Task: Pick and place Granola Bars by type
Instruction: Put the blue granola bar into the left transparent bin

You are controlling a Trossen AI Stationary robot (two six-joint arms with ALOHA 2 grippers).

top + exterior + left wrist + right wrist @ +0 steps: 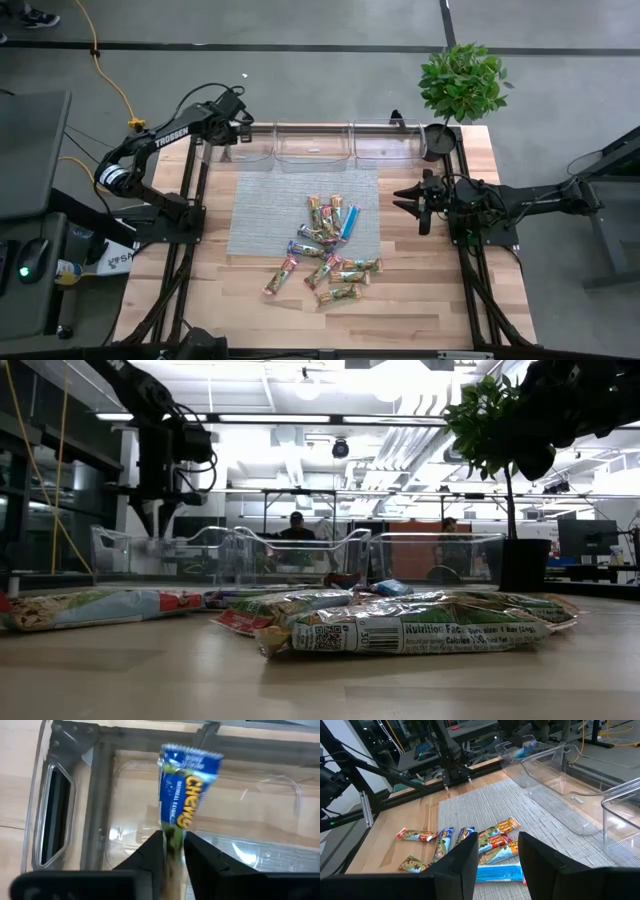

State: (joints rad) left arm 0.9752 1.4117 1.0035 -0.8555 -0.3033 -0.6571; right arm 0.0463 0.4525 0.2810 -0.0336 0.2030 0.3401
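- Hovering over the leftmost clear plastic bin (238,148) at the table's far edge, the left gripper (173,851) pinches the lower end of a blue-wrapped granola bar with yellow lettering (186,795) between its fingers.
- Remaining shiny multicoloured granola bars (325,250) lie scattered on the grey woven mat (262,205) and the wooden table (420,300).
- At the table's right edge, the right gripper (412,199) waits with fingers parted, holding nothing.

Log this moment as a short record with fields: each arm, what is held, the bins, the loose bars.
left gripper: over the leftmost clear bin, fingers around a blue-wrapped bar
right gripper: waiting at the table's right side, fingers apart, holding nothing
bins: three clear ones in a row along the far edge
loose bars: a scattered pile on the grey mat and the wood in front of it
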